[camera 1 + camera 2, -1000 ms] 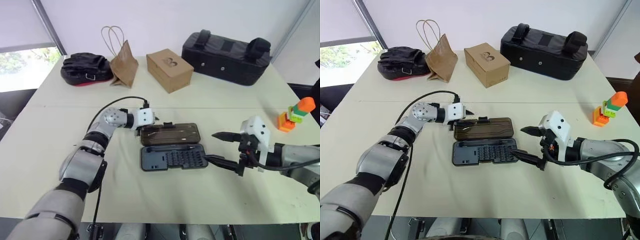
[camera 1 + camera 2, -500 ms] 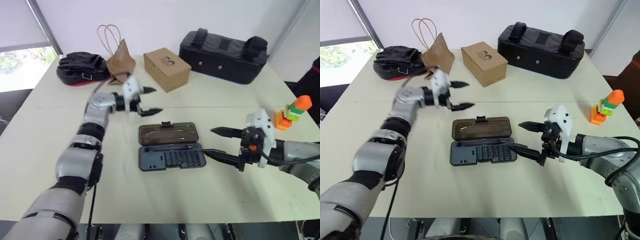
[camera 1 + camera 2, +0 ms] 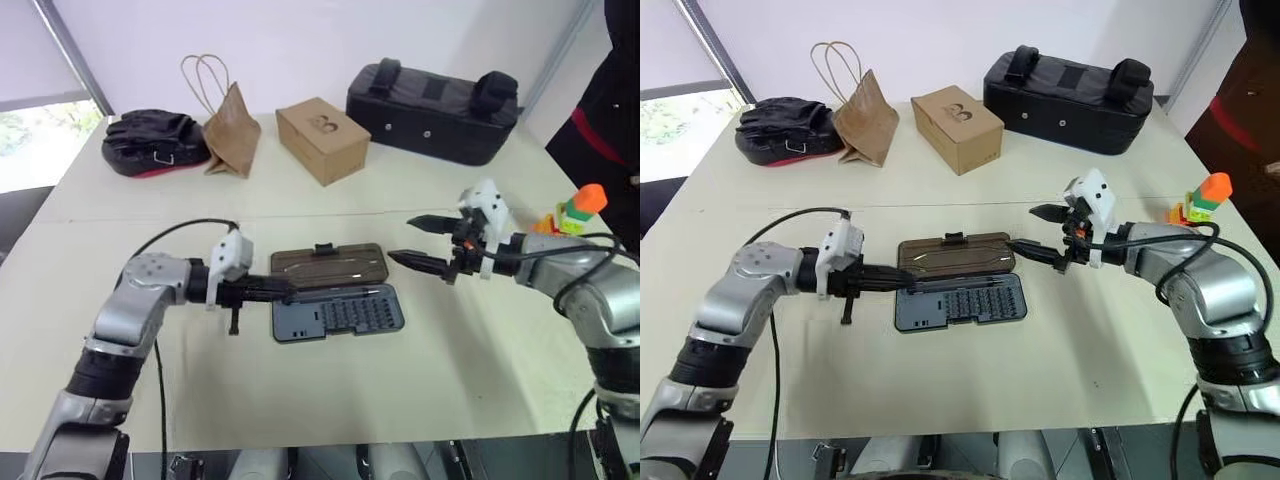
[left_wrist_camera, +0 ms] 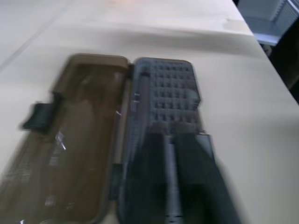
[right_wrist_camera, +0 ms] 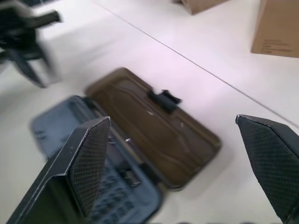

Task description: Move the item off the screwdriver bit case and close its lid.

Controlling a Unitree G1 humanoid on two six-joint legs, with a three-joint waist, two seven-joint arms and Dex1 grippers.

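The screwdriver bit case [image 3: 340, 313] lies open in the middle of the table, bits showing. Its smoky-brown lid [image 3: 330, 265] lies flat behind it, black latch tab [image 3: 324, 247] on the far edge. My left gripper [image 3: 272, 290] is shut and empty, lying low and pointing at the case's left end. In the left wrist view its fingers [image 4: 173, 186] are over the case [image 4: 163, 88], beside the lid [image 4: 88, 130]. My right gripper [image 3: 400, 240] hovers open just right of the lid. The item [image 3: 572, 211], an orange and green block stack, stands near the table's right edge.
Along the back of the table stand a black pouch [image 3: 152, 140], a brown paper bag [image 3: 228, 128], a cardboard box [image 3: 322, 139] and a large black bag [image 3: 432, 99]. A person in dark clothing [image 3: 612, 110] stands at the far right, close to the block stack.
My left gripper has risen a little at the case's left end and shut. My right gripper has moved up to the lid's right end, still open.
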